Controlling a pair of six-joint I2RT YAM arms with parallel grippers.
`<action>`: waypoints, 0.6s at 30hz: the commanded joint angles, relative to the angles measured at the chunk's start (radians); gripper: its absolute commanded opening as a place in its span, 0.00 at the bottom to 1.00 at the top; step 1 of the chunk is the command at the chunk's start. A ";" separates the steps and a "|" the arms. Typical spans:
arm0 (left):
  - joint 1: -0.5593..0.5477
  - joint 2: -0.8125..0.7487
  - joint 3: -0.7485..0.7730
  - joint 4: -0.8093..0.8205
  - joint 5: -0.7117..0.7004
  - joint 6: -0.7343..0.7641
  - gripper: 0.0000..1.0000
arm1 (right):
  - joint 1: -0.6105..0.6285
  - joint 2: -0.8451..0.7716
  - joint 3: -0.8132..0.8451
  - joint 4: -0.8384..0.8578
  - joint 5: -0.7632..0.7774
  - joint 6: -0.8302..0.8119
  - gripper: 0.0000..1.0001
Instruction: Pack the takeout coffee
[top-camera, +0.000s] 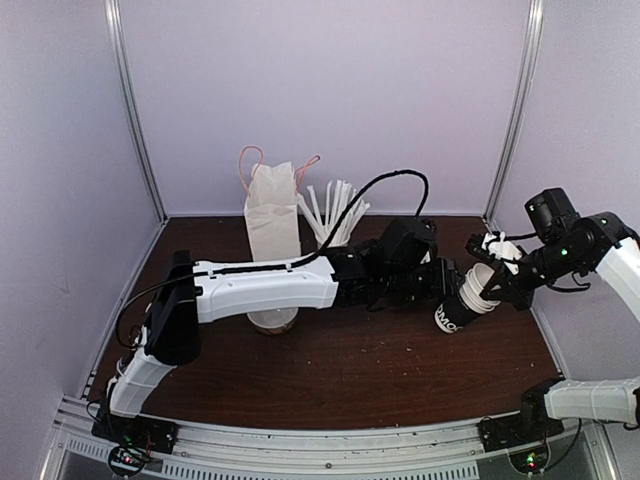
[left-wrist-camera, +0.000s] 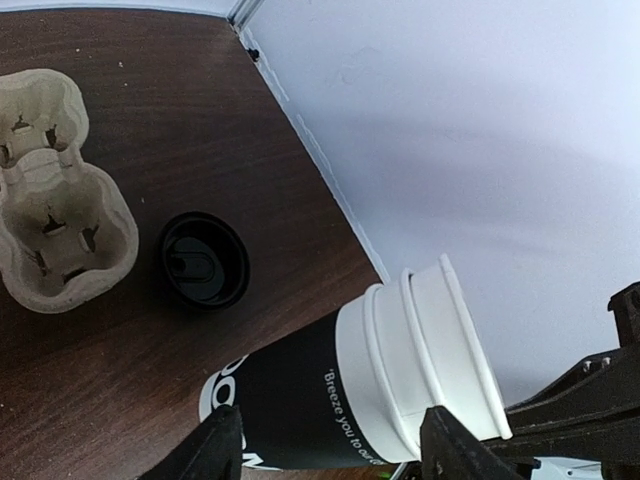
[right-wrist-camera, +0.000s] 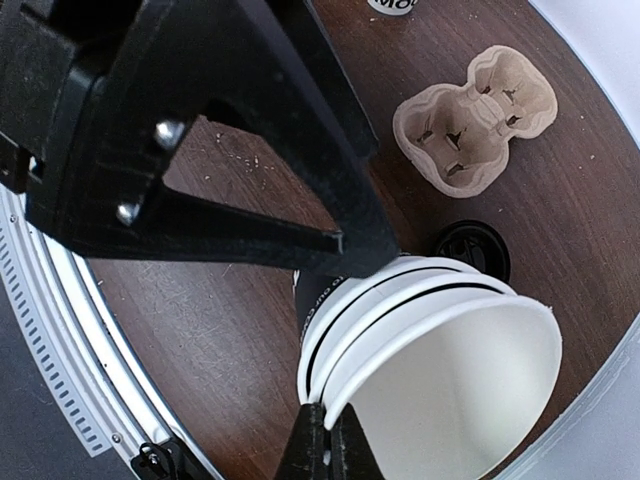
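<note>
Inside the black cup (left-wrist-camera: 290, 410) — white cups (left-wrist-camera: 430, 340), nested.

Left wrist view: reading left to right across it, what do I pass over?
cardboard cup carrier → black lid → black cup, lying tilted with its white rim towards the right.

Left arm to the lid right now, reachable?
Probably not yet. The lid lies uncovered beside the carrier, but the left gripper is full: it clasps the cup, whose rim the right gripper also pinches.
</note>
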 joint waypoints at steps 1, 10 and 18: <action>-0.005 0.025 0.071 0.035 0.038 -0.016 0.63 | 0.018 0.002 -0.010 0.042 -0.027 0.021 0.00; -0.004 0.037 0.073 0.035 0.044 -0.028 0.63 | 0.032 0.027 -0.021 0.066 -0.017 0.027 0.00; -0.004 0.042 0.063 0.028 0.037 -0.045 0.61 | 0.034 0.015 -0.019 0.079 -0.016 0.039 0.00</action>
